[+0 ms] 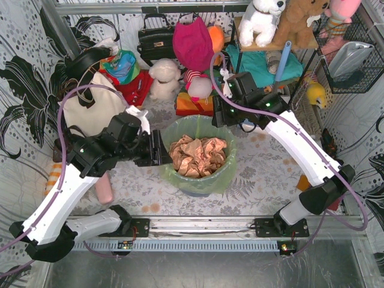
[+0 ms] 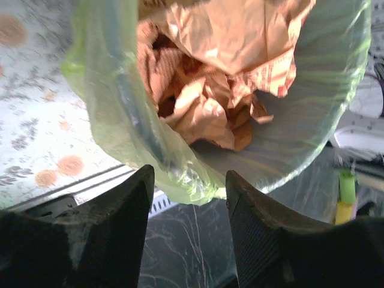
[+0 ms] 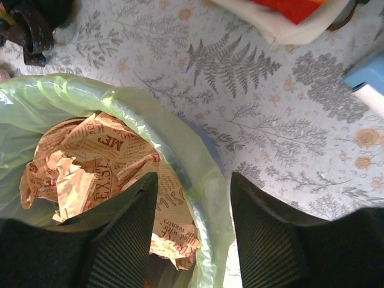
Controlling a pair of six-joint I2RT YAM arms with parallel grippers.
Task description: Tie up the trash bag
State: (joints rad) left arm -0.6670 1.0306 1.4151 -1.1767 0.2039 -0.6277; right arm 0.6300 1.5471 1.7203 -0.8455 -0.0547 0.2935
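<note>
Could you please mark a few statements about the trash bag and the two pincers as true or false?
1. The trash bag holds crumpled brown paper. True.
2. The bag's mouth is knotted shut. False: it gapes wide open, with no knot.
3. The left pincer is open, with the bag's rim at the gap between its jaws. True.
4. The right pincer is clamped shut on the bag. False: its jaws are apart, straddling the rim.
</note>
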